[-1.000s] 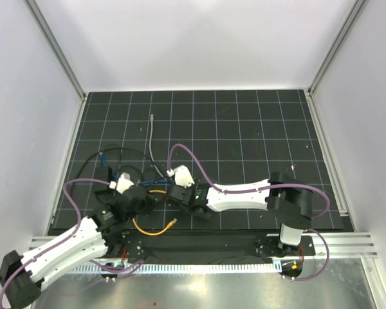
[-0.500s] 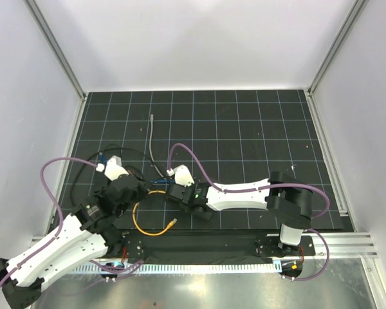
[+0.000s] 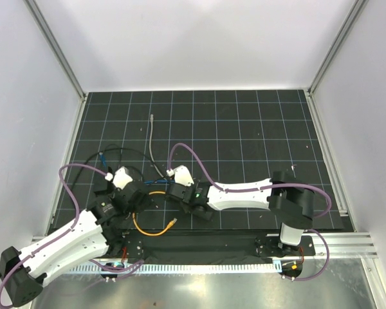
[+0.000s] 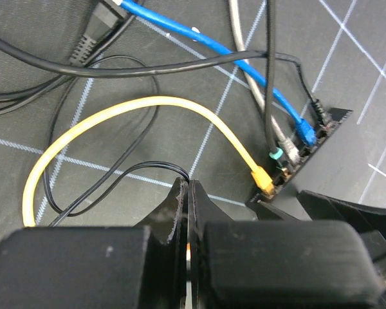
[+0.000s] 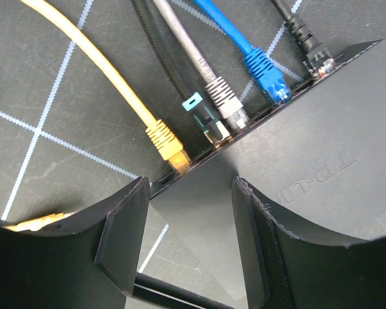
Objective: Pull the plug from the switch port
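Steadying, seemingly, the TP-Link switch (image 5: 309,174) on the desk (image 5: 51,96) with wide-spread right fingers (image 5: 125,238), pointing closed left fingers (image 4: 177,207) toward the yellow plug (image 4: 262,175).

Black matte table with a white grid (image 3: 244,129), closed in on three sides by plain white panel walls (image 3: 199,38). Silver aluminium rails (image 3: 347,241) run along the near edge. Brushed steel plate (image 3: 244,290) lies below them. Thin black round cord (image 3: 119,150) arcs over the table, left side. Small pale fleck (image 3: 294,167) at right.
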Motion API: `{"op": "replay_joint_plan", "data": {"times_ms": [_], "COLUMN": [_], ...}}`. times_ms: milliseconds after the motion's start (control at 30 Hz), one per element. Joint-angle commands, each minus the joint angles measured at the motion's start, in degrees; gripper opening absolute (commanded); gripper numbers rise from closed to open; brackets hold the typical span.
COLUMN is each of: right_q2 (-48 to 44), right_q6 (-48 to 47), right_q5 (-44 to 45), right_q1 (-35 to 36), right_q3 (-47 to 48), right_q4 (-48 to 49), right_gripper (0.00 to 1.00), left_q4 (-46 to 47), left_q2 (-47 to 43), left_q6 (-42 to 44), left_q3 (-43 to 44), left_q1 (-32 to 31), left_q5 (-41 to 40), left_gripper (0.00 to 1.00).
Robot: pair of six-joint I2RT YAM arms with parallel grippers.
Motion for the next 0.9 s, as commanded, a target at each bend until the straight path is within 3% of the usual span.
{"op": "replay_joint_plan", "data": {"times_ms": [0,167,200,300,367,567,667,700,867], "right_q2": [4.4,3.5,3.3,2.3,1.2,-0.2,-0.5,-0.2,0.4], "right_q6": [3.5,2.3,2.2,1.7,1.5,0.4,-0.1,-0.2,-1.2], "right_q5": [-14.6,-15.8,-16.0,-17.1,-17.8,-18.7,-19.7,-20.0,-20.7], "right_q1": [0.5,0.5,0.5,0.5,0.4,-0.1,-0.3,-0.3,-0.7], "right_q3": [-5.0,-5.7,-5.8,-6.5,-7.2,-8.5,-9.0,-9.1,-8.9], "right_q4": [-4.2,-3.1,-2.9,-2.1,-1.3,-0.1,0.9,1.4,1.7], "right_gripper": [0.61,0.61,0.61,0.61,0.61,0.61,0.61,0.61,0.61], "left_q4": [-1.5,-3.2,-3.6,-5.0,-6.7,-17.7,-21.3,-21.3,-23.5], "left_q2": [1.8,7.9,8.7,10.7,10.7,7.7,7.6,8.1,14.8], "left_q6": [1.0,5.3,5.7,6.5,6.4,3.6,5.6,8.1,8.9], "left_q3": [2.4,7.4,7.9,9.9,10.7,15.3,15.7,15.6,14.7], "left_q1": [0.8,3.6,4.0,5.1,5.4,8.5,15.3,20.9,31.3], "left_q5": [-0.3,2.4,3.1,4.2,4.1,-1.9,-2.8,-0.3,5.9], "left_gripper": [0.03,0.19,0.35,0.65,0.69,0.64,0.57,0.53,0.51]}}
